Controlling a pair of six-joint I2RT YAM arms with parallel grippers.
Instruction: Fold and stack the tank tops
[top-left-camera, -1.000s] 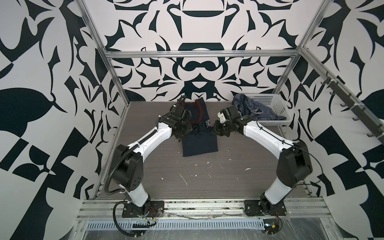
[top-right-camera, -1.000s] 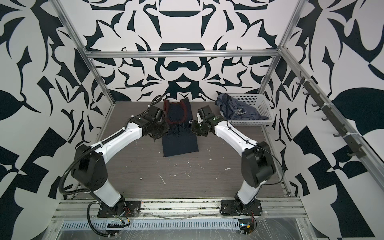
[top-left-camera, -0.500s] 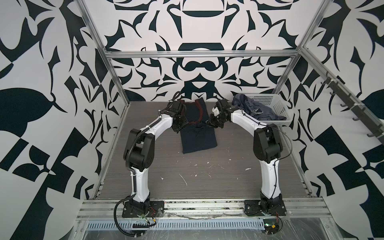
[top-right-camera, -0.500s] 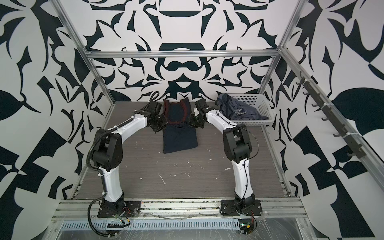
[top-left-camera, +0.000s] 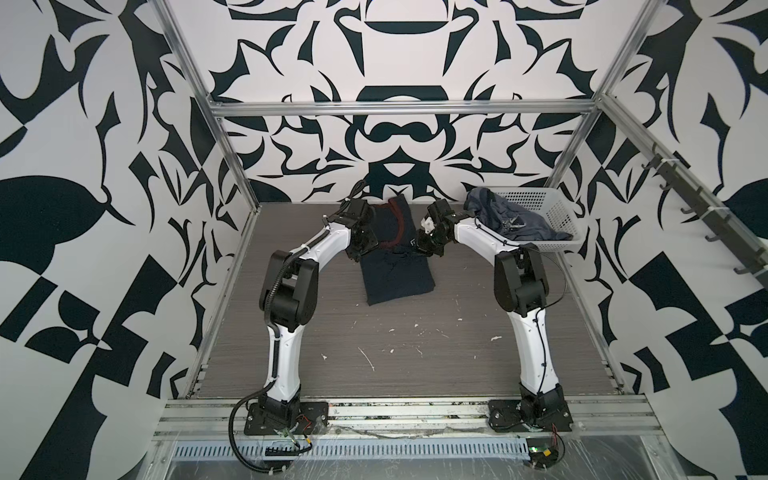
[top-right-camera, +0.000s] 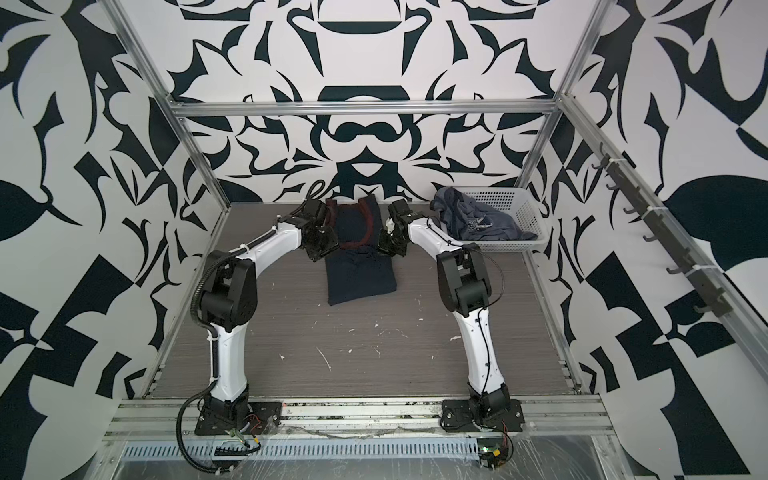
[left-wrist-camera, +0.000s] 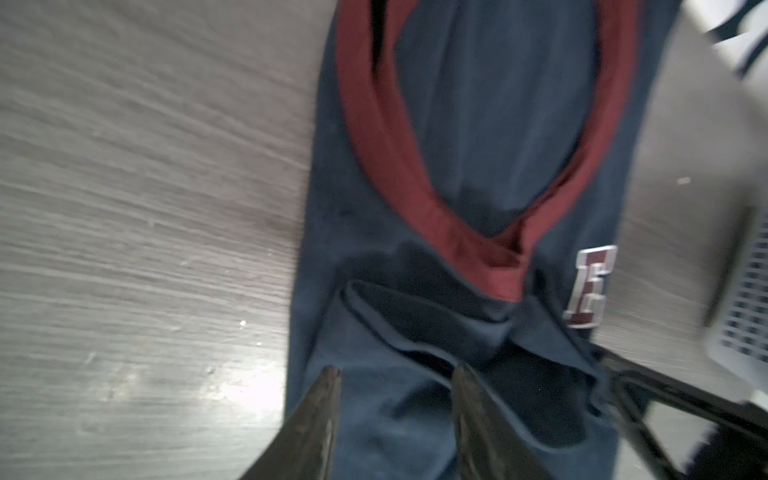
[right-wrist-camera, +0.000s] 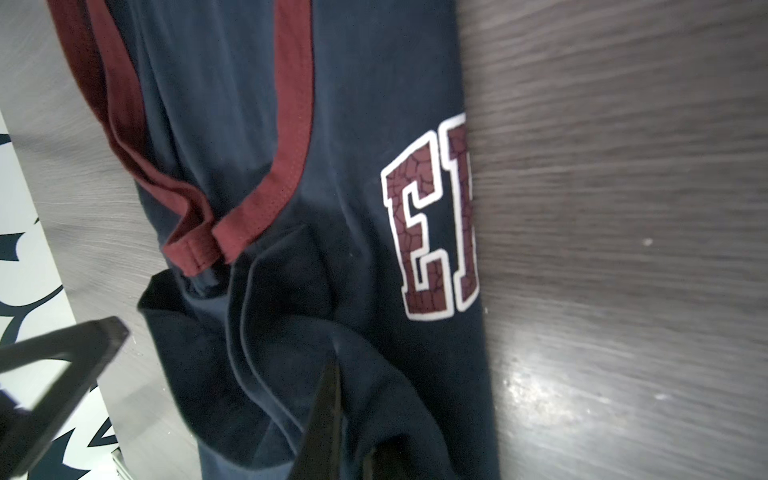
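Navy tank top (top-left-camera: 397, 278) runs front-to-back (neckline (top-left-camera: 402, 226) at far end).

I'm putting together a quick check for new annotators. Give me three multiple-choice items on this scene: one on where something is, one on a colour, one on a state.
1. Where does the slate-blue tank top lie?
A. Spread flat on the navy tank top.
B. Heaped in the white basket.
C. Clamped in the left end effector.

2. What colour is the trim of the navy tank top?
A. White.
B. Yellow.
C. Dark red.

3. How does the left end effector stand?
A. Jaws apart over the navy tank top.
B. Shut on the white basket's rim.
C. Shut on the slate-blue tank top.

Answers:
1 B: both top views show it bunched inside the basket.
2 C: both wrist views show dark-red bands round the openings.
3 A: the left wrist view shows its jaws apart with navy cloth below.
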